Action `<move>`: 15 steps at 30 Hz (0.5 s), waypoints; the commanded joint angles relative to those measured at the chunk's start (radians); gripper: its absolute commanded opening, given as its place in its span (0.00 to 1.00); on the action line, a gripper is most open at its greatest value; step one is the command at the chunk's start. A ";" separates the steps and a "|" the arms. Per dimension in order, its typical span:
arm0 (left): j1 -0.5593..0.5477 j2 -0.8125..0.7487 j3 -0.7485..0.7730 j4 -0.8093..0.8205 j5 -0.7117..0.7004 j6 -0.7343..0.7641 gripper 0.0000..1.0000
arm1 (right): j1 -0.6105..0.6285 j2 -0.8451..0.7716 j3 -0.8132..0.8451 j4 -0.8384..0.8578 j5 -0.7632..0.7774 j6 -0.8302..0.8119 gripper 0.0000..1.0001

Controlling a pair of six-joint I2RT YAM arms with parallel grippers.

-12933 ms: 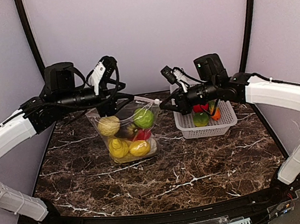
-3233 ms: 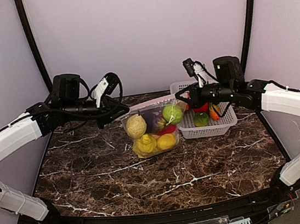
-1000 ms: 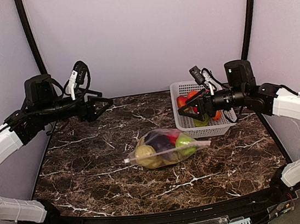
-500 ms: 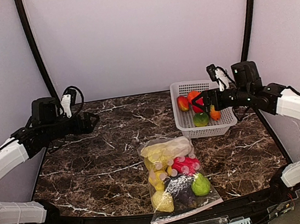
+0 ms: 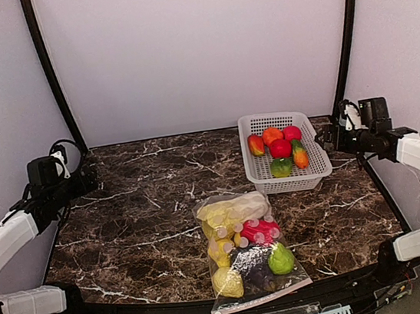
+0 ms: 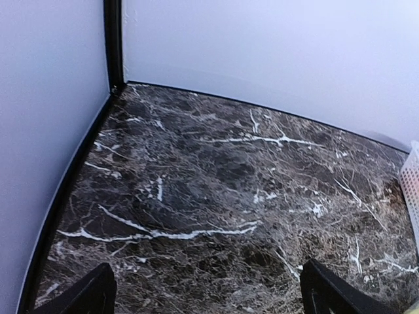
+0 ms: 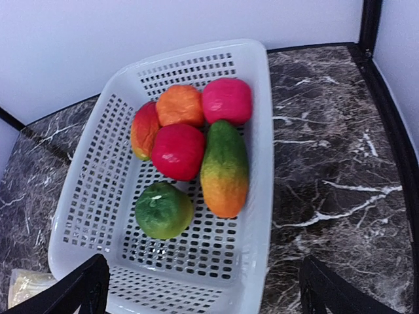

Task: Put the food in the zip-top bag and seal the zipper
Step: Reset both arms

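Both arms hang wide of the basket (image 5: 291, 184). The left fingers (image 6: 88, 294) are spread over bare counter (image 6: 216, 196) far to its left. The right fingers (image 7: 85, 284) are spread just to its right, and neither pair is holding anything. The zip-top bag (image 5: 248, 254) lies flat on the near side of the basket, stuffed with food (image 5: 260, 232), with its zipper (image 5: 263, 297) at the end farthest from the basket. Sealed? Can't tell from above. Six pieces sit in the basket (the right wrist view counts them cleanly), but I'd call loading finished. Next, both arms just draw back to rest. Only the top view shows the whole bag. The left wrist view gets counter and a sliver of basket.
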 commanded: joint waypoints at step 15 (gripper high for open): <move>0.010 -0.230 -0.425 0.601 -0.199 0.176 0.99 | -0.105 -0.428 -0.633 0.835 0.294 -0.195 0.99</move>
